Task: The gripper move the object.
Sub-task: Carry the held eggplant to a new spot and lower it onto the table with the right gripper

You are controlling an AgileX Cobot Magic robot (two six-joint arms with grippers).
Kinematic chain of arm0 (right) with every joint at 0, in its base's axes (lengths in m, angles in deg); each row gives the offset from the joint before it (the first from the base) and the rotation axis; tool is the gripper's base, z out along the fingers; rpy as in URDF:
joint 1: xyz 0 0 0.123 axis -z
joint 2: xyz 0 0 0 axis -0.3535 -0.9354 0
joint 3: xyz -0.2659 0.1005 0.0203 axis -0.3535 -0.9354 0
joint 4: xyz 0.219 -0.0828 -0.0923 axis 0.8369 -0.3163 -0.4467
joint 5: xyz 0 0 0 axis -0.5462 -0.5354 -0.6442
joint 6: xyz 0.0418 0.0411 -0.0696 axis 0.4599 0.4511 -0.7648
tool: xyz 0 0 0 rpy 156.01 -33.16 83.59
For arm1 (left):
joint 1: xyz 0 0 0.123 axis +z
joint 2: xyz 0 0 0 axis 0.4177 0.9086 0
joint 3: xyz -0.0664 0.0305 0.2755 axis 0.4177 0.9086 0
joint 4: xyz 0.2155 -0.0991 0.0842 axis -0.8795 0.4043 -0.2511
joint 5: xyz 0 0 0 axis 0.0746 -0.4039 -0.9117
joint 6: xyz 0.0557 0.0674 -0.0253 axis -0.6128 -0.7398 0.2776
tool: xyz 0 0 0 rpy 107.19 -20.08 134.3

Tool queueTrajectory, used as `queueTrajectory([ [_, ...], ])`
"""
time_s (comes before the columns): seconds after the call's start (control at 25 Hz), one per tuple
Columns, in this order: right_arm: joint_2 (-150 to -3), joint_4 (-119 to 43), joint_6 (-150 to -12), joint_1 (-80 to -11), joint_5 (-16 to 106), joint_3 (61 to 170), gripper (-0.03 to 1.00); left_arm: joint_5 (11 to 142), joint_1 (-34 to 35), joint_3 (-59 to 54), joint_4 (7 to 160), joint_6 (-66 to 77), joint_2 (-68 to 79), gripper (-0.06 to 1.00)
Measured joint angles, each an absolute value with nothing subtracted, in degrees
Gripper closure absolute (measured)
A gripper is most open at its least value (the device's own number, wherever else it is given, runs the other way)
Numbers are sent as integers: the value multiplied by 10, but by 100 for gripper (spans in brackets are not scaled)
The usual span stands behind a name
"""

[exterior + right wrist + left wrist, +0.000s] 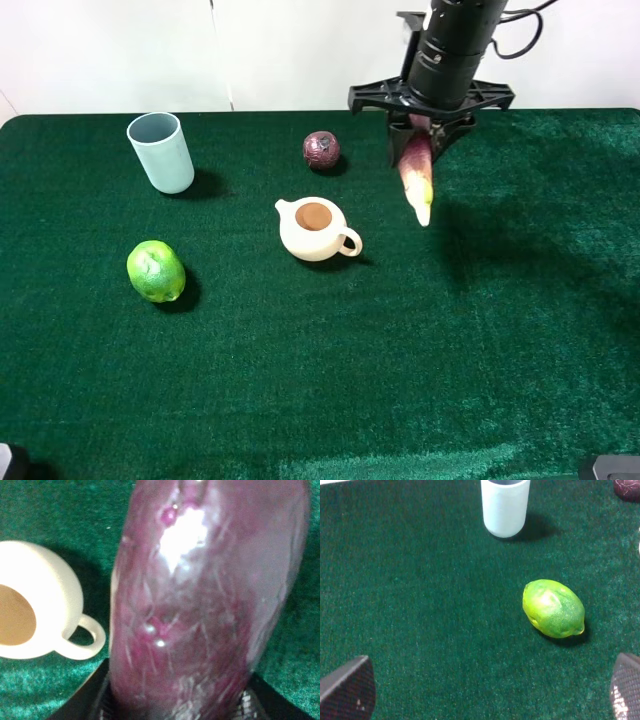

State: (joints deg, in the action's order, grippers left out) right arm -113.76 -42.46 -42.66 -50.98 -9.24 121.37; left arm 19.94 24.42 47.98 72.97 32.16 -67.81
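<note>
Right wrist view: the black fingers (82,702) of the right gripper (421,140) are seen pressed against both sides of the thick end of the eggplant (200,605), and the glossy purple body is clamped between them. In the exterior high view the eggplant (417,180) is held hanging from this gripper with its pale tip pointed downward, apparently clear of the green cloth (500,350), just to the right of the cream teapot (314,229). A dark purple ball (321,150) is placed behind the teapot. In the left wrist view the fingers (347,687) of the left gripper (490,692) are spread wide with nothing held between them; a lime (553,608) and a pale blue cup (504,505) are seen beyond them.
</note>
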Motion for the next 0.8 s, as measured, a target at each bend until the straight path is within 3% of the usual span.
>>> queueTrajectory([
  [0.8, -1171, -405, -506, -518, -16, 1172, 65, 199, 244, 480, 730, 322, -678, 0],
])
